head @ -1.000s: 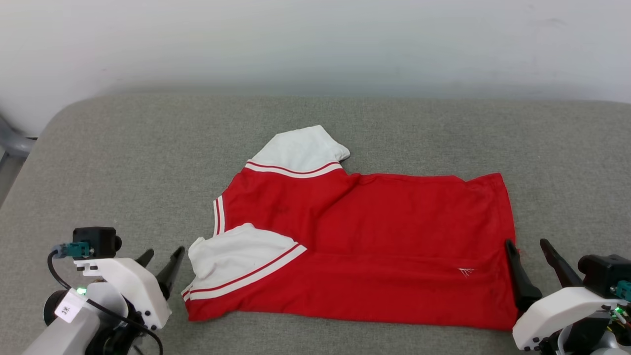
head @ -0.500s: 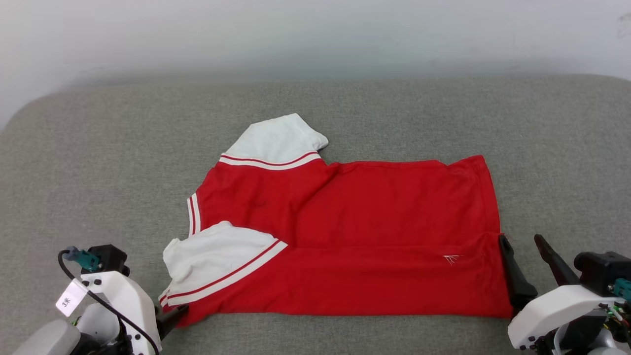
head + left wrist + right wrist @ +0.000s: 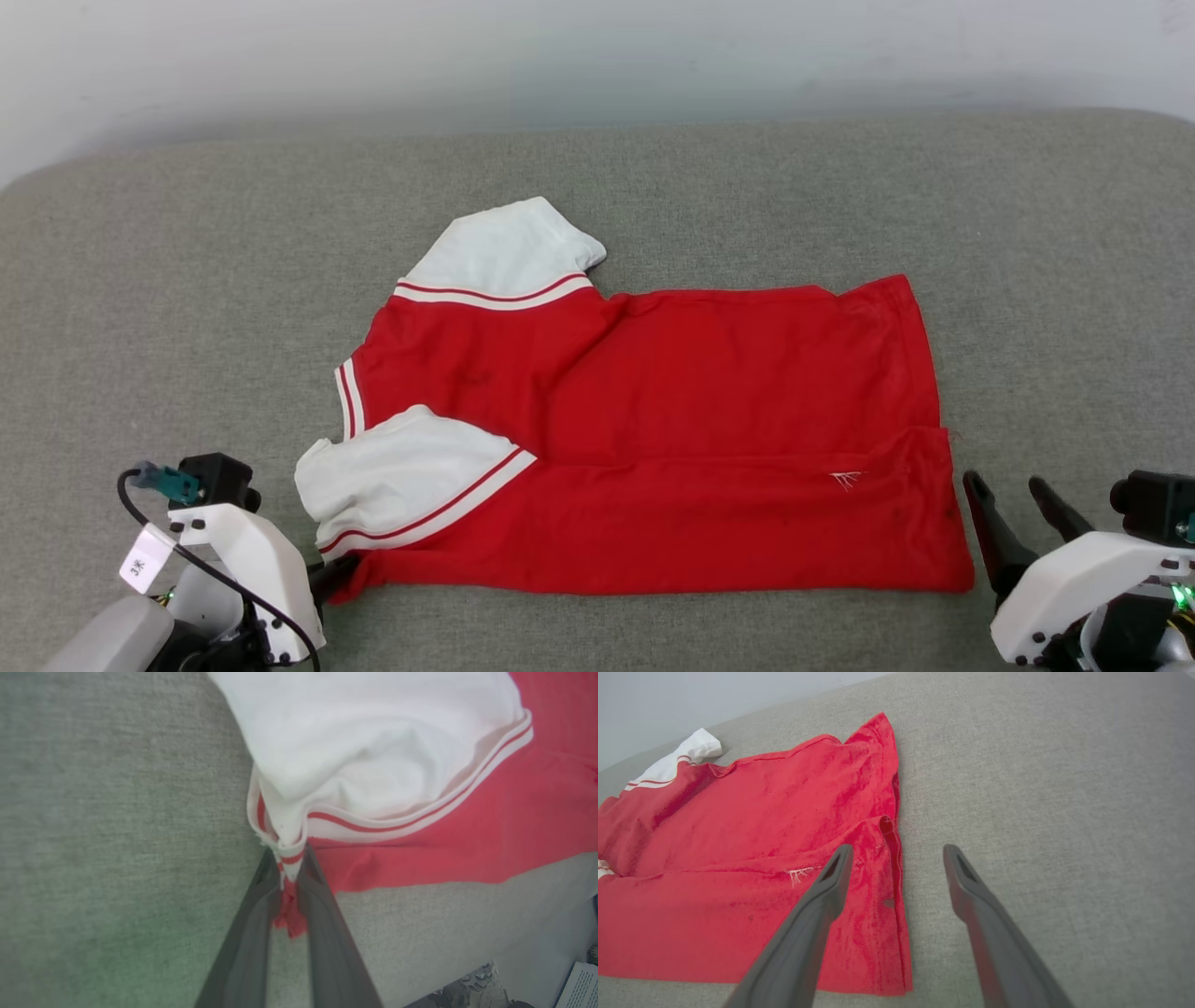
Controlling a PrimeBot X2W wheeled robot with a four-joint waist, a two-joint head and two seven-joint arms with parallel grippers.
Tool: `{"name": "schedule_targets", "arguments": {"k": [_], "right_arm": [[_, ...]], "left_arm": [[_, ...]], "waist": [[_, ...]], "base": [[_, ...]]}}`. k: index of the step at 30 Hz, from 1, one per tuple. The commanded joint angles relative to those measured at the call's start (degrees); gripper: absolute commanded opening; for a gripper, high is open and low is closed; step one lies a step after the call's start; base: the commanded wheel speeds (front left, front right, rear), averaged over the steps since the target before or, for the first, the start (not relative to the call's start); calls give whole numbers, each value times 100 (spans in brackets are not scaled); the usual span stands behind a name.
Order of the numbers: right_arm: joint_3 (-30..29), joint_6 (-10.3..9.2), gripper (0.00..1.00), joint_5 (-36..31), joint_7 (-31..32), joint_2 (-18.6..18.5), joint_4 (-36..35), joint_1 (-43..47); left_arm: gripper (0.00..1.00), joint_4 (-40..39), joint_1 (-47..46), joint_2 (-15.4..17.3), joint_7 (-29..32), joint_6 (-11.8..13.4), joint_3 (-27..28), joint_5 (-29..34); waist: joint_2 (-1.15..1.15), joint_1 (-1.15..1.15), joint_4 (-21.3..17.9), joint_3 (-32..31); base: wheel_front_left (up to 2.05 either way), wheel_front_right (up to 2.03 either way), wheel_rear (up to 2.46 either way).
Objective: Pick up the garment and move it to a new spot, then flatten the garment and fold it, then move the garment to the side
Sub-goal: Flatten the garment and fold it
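8 o'clock, head view: left gripper (image 3: pixel 338 571), fingers nipped almost shut on the near shoulder corner of the garment (image 3: pixel 653 420). Only a thin tuft of red cloth and striped trim sits between them. Risk: so small a bite could slip out on a lift, or bunch the white sleeve (image 3: pixel 401 476).

Centre: garment lies on the grey cushion (image 3: pixel 187 280), plain red up, collar end at 9, hem at 3.

4 o'clock: right gripper (image 3: pixel 1018 509), fingers wide apart, empty, just beside the hem corner. Risk: a one-sided pull skews the cloth, and closing here may catch one layer or nothing.
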Motion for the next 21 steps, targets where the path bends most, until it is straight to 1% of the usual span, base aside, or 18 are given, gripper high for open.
{"name": "schedule_targets", "arguments": {"k": [1, 5, 8, 10, 11, 13, 16, 21], "right_arm": [[-83, -4, 100, 76, 312, -43, -47, 64], [-235, -4, 100, 80, 1378, -179, -179, 140], [-265, -4, 100, 63, 2172, -246, -297, 134], [-220, -4, 100, 78, 2553, -262, -354, 93], [-220, -4, 100, 78, 2553, -262, -354, 93], [-149, -4, 100, 55, 2779, -288, -375, 3], [-19, -4, 100, 25, 2949, -283, -254, -125], [156, -4, 100, -12, 3046, -272, 255, -383]], "left_arm": [[0, 51, 75, -98, -30, -45, -98, 65], [0, -119, 56, 41, -196, -7, -23, 175], [0, -374, 51, 161, -309, 75, 34, 277], [0, -573, 43, 227, -348, 131, 36, 365], [0, -573, 43, 227, -348, 131, 36, 365], [0, -743, 39, 279, -372, 176, 41, 425], [0, -945, -2, 337, -378, 226, 59, 468], [0, -1148, -15, 362, -359, 275, 53, 497]], "waist": [[0, 0, 33, -81], [0, 0, 88, -202], [0, 0, 148, -244], [0, 0, 205, -230], [0, 0, 205, -230], [0, 0, 253, -184], [0, 0, 308, -87], [0, 0, 346, 65]], "base": [[0, 0, 0], [0, 0, 0], [0, 0, 0], [0, 0, 0], [0, 0, 0], [0, 0, 0], [0, 0, 0], [0, 0, 0]]}}
